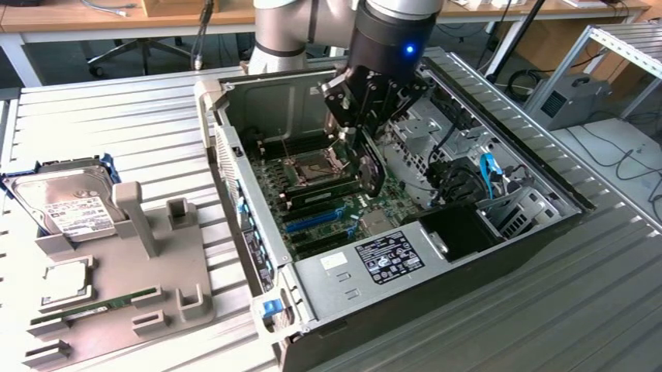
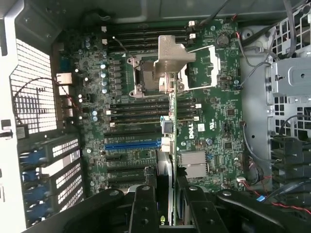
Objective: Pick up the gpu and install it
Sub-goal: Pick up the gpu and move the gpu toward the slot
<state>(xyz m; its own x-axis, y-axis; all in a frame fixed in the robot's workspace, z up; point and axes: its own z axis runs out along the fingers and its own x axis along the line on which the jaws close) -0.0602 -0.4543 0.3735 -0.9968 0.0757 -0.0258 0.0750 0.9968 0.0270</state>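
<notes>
You are carrying the gpu (image 1: 370,172) (image 2: 165,162) in the gripper (image 1: 357,133) (image 2: 171,208), inside the open computer case (image 1: 342,271). The fingers (image 2: 145,206) are pinching the card by its two faces, at a middling width, with the board standing on edge between them. The pick-up looks done, and you are working on the install, in the approach part of it. The card is hanging above the motherboard (image 2: 214,121), off the end of the blue expansion slot (image 1: 312,222) (image 2: 132,144) and clear of it, not yet touching any slot.

In the wrist view the silver end bracket (image 2: 172,56) is pointing away from the camera. The card's thin edge appears to be running across the blue slot's length, not along it.

By my judgement, seating is calling for two things. You need the card's connector edge lined up parallel with that slot and directly over it. You also need the bracket facing the case's rear openings beside the slot. A tilted card could scrape the board.
</notes>
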